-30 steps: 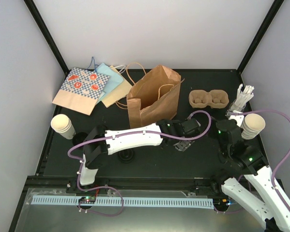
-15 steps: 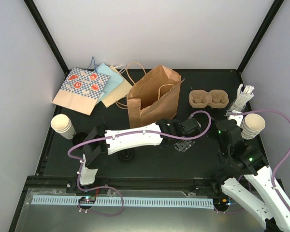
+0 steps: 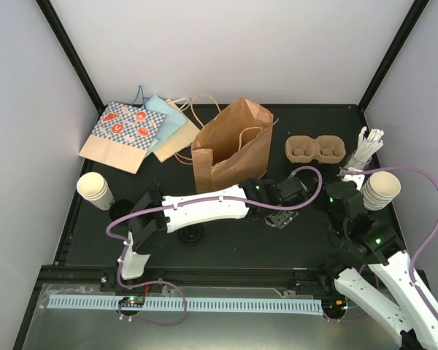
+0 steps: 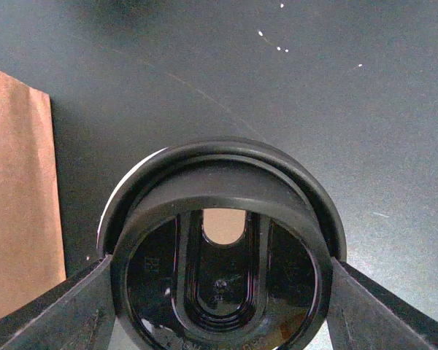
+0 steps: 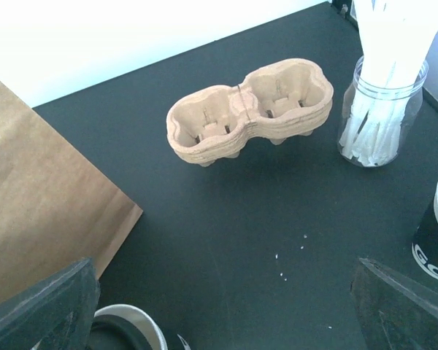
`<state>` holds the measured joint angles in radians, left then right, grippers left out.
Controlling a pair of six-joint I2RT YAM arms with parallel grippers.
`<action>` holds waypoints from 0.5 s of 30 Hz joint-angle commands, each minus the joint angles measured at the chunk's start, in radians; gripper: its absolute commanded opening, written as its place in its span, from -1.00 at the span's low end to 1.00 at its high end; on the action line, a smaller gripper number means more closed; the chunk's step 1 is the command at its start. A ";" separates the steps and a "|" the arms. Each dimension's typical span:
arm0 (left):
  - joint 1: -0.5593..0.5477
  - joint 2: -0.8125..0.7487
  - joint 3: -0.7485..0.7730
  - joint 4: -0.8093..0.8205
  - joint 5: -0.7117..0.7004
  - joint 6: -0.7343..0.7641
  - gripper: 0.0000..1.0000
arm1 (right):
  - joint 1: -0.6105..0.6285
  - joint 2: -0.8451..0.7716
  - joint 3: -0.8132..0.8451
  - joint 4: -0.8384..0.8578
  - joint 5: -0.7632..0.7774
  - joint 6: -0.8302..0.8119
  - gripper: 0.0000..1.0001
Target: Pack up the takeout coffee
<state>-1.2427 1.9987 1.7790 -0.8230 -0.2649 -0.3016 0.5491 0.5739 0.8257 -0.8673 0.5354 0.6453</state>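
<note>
A round black lid fills the left wrist view, and my left gripper is shut on its sides. Behind the lid shows the white rim of a cup. Seen from above, this gripper hangs over the mat just in front of the brown paper bag. My right gripper is open and holds nothing. The tan two-hollow carrier lies ahead of it, and the lidded cup sits at its lower left. Stacks of cream cups stand at the left and at the right.
A clear jar of white stirrers stands right of the carrier. A dark container with a white rim is at the right edge of the right wrist view. Flat patterned bags lie at the back left. A black round object sits under the left arm.
My left arm has shifted slightly to the right with the lid still in its gripper. The right arm has not moved.
</note>
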 commanded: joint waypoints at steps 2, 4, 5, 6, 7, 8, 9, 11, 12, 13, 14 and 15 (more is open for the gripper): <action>0.005 0.029 0.054 -0.021 -0.006 0.013 0.31 | -0.001 -0.009 -0.019 0.023 -0.031 0.022 0.93; 0.005 0.028 0.055 -0.025 -0.018 0.015 0.31 | 0.000 -0.008 -0.025 0.025 -0.038 0.030 0.93; 0.005 0.027 0.056 -0.027 -0.028 0.015 0.31 | 0.000 -0.007 -0.027 0.026 -0.043 0.033 0.93; 0.005 0.027 0.058 -0.030 -0.039 0.014 0.31 | 0.000 -0.008 -0.031 0.027 -0.052 0.038 0.93; 0.005 0.026 0.061 -0.035 -0.048 0.014 0.31 | 0.000 -0.008 -0.034 0.030 -0.061 0.041 0.93; 0.005 0.026 0.064 -0.040 -0.058 0.011 0.31 | 0.000 -0.007 -0.037 0.030 -0.068 0.047 0.93; 0.005 0.024 0.068 -0.045 -0.069 0.007 0.31 | 0.000 -0.005 -0.040 0.031 -0.075 0.054 0.93; 0.005 0.018 0.070 -0.051 -0.083 0.004 0.31 | 0.000 0.001 -0.046 0.031 -0.085 0.065 0.93; 0.005 0.014 0.070 -0.050 -0.085 0.004 0.31 | 0.000 0.005 -0.050 0.030 -0.086 0.068 0.93; 0.005 0.011 0.068 -0.048 -0.087 0.004 0.31 | 0.000 0.009 -0.053 0.030 -0.085 0.072 0.93; 0.006 0.008 0.065 -0.042 -0.089 0.005 0.32 | 0.001 0.012 -0.054 0.031 -0.085 0.074 0.93; 0.006 0.007 0.061 -0.036 -0.089 0.008 0.32 | -0.001 0.015 -0.053 0.031 -0.087 0.074 0.94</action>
<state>-1.2427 2.0113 1.7985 -0.8612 -0.3187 -0.2993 0.5491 0.5789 0.7841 -0.8532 0.4713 0.6910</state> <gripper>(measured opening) 0.759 0.967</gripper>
